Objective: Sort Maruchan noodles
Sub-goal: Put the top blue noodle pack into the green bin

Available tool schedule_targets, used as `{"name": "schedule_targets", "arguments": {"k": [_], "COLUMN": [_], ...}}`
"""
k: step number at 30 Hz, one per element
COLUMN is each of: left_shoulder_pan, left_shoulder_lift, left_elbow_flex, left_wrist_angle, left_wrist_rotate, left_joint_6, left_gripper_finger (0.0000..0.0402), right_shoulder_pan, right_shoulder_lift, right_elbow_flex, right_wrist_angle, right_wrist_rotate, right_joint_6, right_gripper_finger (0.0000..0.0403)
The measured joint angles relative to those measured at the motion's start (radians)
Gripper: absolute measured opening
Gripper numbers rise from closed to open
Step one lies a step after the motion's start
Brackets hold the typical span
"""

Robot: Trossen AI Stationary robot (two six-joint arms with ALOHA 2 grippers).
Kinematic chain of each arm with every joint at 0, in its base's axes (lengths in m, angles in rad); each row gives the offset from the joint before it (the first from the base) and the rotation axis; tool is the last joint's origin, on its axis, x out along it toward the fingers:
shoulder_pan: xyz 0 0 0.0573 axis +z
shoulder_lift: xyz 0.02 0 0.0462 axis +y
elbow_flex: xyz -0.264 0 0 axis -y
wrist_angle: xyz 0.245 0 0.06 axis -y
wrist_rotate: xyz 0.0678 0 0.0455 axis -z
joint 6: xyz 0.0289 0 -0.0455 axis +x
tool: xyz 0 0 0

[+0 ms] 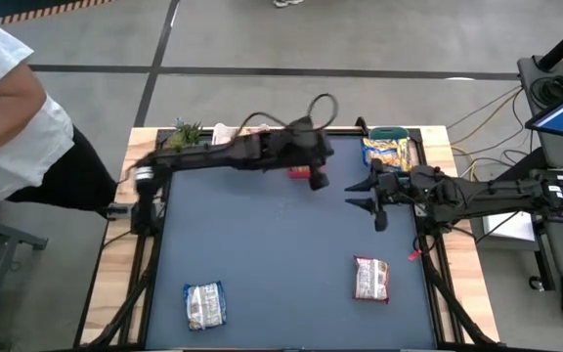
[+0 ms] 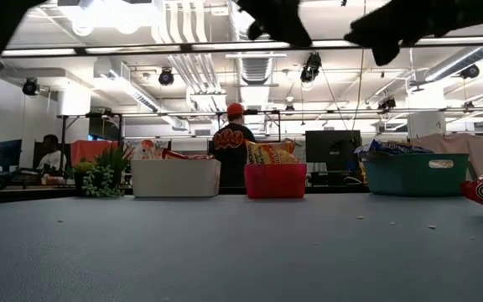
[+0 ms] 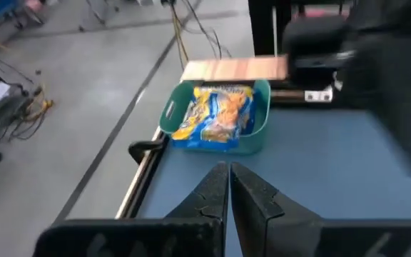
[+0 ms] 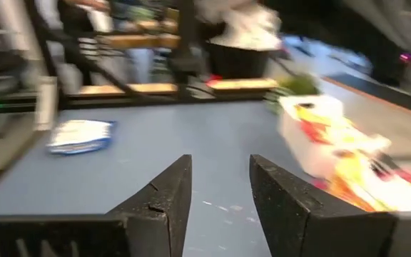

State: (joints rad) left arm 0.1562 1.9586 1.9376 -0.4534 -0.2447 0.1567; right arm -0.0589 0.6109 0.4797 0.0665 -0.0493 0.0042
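surface: blue-grey table point(image 1: 281, 254) | two noodle packets point(image 1: 204, 304) | room: blurred office, seemingly

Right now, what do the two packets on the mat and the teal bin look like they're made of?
Both noodle packets, one near the front left and one front right: thin crinkly plastic film, glossy, judging by the wrinkles and highlights. Teal bin: likely rigid moulded plastic, smooth with an even rim. Mat: matte grey-blue, material unclear.

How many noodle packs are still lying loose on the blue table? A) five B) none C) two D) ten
C, because the high view shows just two loose packs on the mat: one near the front left and one near the front right.
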Motion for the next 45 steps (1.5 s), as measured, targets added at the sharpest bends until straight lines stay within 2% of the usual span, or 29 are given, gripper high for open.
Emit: {"name": "schedule_targets", "arguments": {"k": [5,10,15,19,23,30,33,39,45], "left_shoulder_pan": [-0.045,-0.1,-0.147,-0.162,-0.163,-0.163,-0.163,-0.163,-0.163], "left_shoulder_lift": [-0.229,-0.441,-0.58,-0.654,-0.691,-0.69,-0.687,-0.685,-0.685], "left_elbow_flex": [-0.36,-0.644,-0.857,-0.964,-1.022,-1.033,-1.033,-1.033,-1.033], "left_wrist_angle": [0.251,0.396,0.573,0.695,0.758,0.774,0.776,0.775,0.768], "left_wrist_rotate": [-0.009,-0.005,-0.009,-0.007,-0.009,-0.009,-0.01,-0.01,-0.01], "left_joint_6": [-0.024,-0.09,-0.134,-0.141,-0.144,-0.144,-0.144,-0.144,-0.144], "left_gripper_finger": [0.0,0.0,0.0,0.0,0.0,0.0,0.0,0.0,0.0], "right_shoulder_pan": [0.0,-0.004,-0.054,-0.145,-0.266,-0.508,-0.582,-0.649,-0.653], "right_shoulder_lift": [0.035,0.109,0.205,0.275,0.343,0.525,0.613,0.734,0.775], "right_elbow_flex": [0.0,0.0,0.0,0.028,0.124,0.298,0.364,0.466,0.529], "right_wrist_angle": [-0.031,-0.099,-0.133,-0.162,-0.293,-0.492,-0.593,-0.734,-0.777], "right_wrist_rotate": [0.24,0.486,0.596,0.592,0.538,0.253,0.184,0.184,0.269], "right_joint_6": [0.064,0.144,0.242,0.322,0.361,0.385,0.381,0.337,0.318], "right_gripper_finger": [0.0113,0.0085,0.005,0.0022,0.001,0.0009,0.0009,0.0008,0.0008]}}
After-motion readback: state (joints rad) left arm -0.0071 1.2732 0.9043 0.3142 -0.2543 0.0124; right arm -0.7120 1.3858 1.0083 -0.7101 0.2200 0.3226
